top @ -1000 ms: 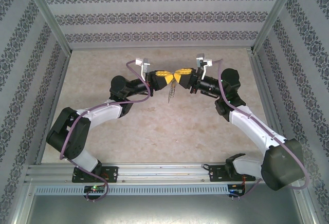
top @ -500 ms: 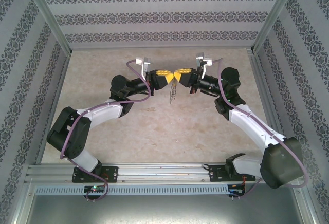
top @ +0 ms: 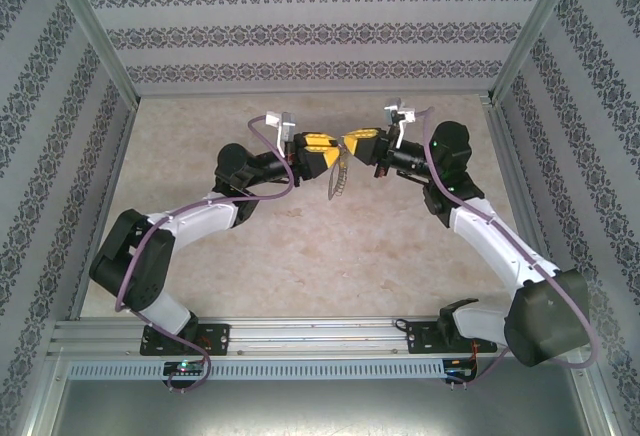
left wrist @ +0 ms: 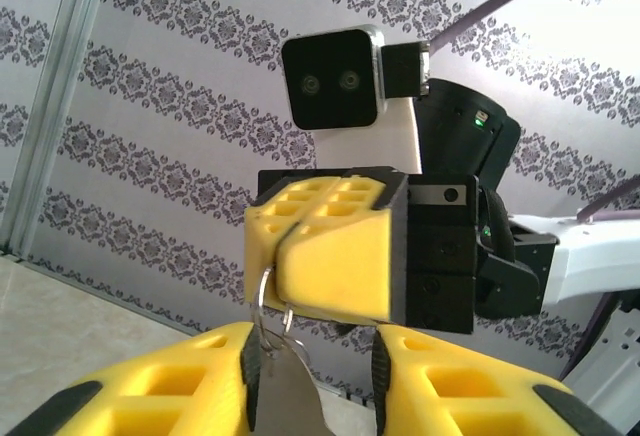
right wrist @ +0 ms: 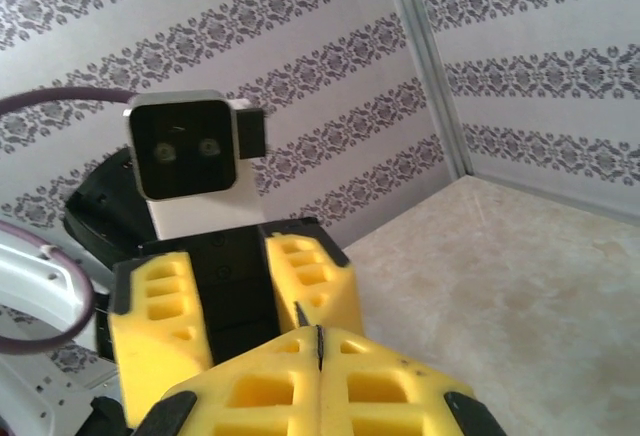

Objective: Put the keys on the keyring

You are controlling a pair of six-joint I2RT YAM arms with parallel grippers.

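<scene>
**Right tool clenched on the keyring, left tool released, both meeting above the counter**

The right tool [top: 356, 142] has its two yellow fingers pressed flat together. In the left wrist view this right tool [left wrist: 283, 256] faces the camera, with only a thin seam between the fingers. Thin silvery loops of the keyring [left wrist: 265, 301] come out from the lower edge of that seam, so this tool is grasping the keyring. In its own wrist view the right tool [right wrist: 318, 356] shows the same tight seam, with a small dark tip standing out at the top of it.

The left tool [top: 321, 150] is released. In the right wrist view the left tool [right wrist: 235, 296] has its yellow fingers well apart, with the black body showing between them. In its own wrist view the left tool [left wrist: 315, 381] has a clear gap, and a flat silvery piece [left wrist: 290, 396] hangs inside this gap, nearer to one pad. I cannot tell if it touches that pad.

From above, the two tools point at each other, nearly tip to tip, over the far half of the counter [top: 300, 246]. The keyring [top: 338, 178] hangs down between them as a short greyish strand, just below the fingertips and above the counter surface. Patterned walls [top: 300, 36] stand around the counter.
</scene>
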